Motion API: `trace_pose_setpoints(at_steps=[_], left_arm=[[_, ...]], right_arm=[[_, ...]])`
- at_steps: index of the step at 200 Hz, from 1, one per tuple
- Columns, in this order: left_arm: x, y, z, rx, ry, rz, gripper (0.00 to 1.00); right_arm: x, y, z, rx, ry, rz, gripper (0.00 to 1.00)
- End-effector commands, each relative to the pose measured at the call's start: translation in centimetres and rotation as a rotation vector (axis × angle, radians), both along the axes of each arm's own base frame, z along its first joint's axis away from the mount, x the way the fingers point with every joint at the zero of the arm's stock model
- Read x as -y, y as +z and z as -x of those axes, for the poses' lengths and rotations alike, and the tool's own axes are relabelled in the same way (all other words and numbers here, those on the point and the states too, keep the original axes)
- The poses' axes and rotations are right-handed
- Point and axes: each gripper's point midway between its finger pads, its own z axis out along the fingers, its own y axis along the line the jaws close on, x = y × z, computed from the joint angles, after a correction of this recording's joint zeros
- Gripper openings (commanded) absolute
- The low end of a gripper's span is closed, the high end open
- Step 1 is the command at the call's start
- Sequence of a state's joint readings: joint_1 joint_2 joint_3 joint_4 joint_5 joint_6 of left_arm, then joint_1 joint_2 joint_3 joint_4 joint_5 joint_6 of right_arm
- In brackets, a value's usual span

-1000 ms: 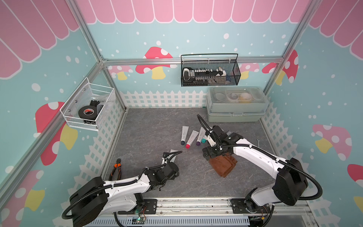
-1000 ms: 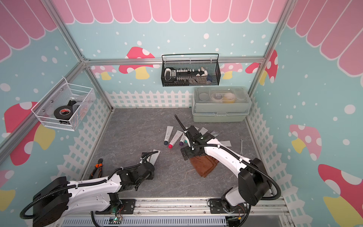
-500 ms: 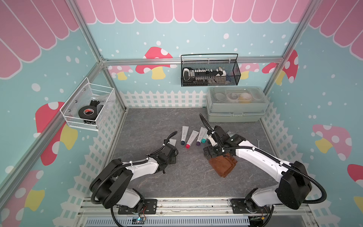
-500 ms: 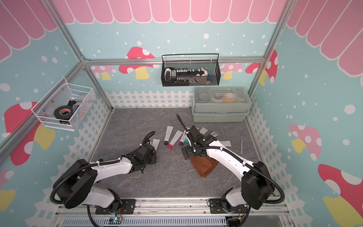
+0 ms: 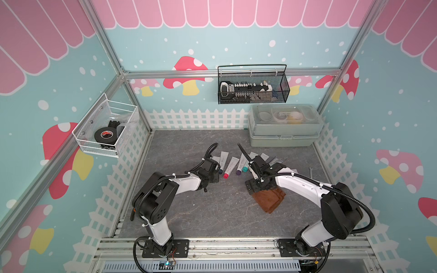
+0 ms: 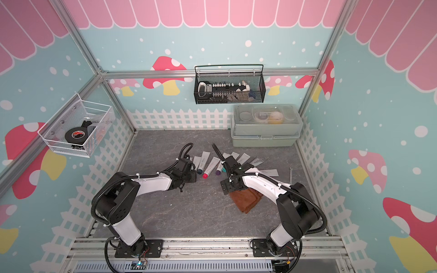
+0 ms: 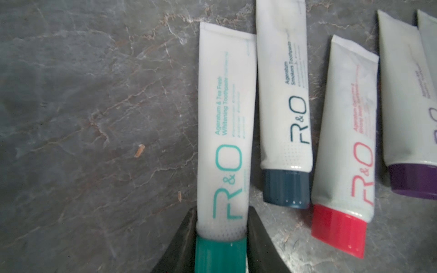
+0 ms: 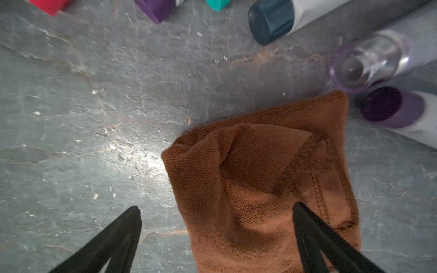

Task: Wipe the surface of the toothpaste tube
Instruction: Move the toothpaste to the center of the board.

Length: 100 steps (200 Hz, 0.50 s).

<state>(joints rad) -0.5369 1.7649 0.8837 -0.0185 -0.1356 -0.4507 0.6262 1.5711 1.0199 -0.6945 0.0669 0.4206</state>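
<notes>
The toothpaste tube (image 7: 224, 141) is white with teal lettering and a teal cap. It lies flat on the grey table at the left end of a row of tubes, and only its tail (image 5: 214, 157) shows in a top view. My left gripper (image 7: 222, 219) is shut on it just above the cap, and shows from above too (image 5: 211, 168). A brown cloth (image 8: 260, 179) lies crumpled on the table. My right gripper (image 8: 217, 208) hangs open over the cloth's left edge, one finger over bare table, one over the cloth. Both top views show the cloth (image 5: 269, 198) (image 6: 247, 199) partly under the right gripper (image 5: 256, 185).
Several other tubes lie beside the held one, with dark blue (image 7: 283, 186), red (image 7: 338, 234) and purple (image 7: 413, 179) caps. A lidded grey-green box (image 5: 283, 132) stands at the back right. A black wire basket (image 5: 253, 87) and a white wire basket (image 5: 106, 127) hang on the walls. A spanner (image 5: 311, 171) lies far right.
My left arm has swung away from the front of the table to the row of tubes, carrying the tube with it. The right arm has barely moved.
</notes>
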Motion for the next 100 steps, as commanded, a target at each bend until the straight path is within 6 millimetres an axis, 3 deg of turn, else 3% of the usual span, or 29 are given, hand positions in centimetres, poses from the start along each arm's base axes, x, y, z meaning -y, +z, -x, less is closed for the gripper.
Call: trace_pose_setpoints(at_steps=[1,43,100], left_arm=[[0.7,0.5,-0.5,-0.005,-0.036,0.012,0.33],[0.6,2.4,0.3,0.020,-0.036,0.045,0.56],[-0.5,5.3,1.1,0.064,-0.021,0.043,0.61]], right_arm=[[0.0,-1.6,1.0,-0.052,0.000,-0.007,0.98],[0.7,-2.5,3.0,-0.072,0.020,0.057,0.98],[1.9,-4.4,5.2,-0.080,0.022,0.165,0.94]])
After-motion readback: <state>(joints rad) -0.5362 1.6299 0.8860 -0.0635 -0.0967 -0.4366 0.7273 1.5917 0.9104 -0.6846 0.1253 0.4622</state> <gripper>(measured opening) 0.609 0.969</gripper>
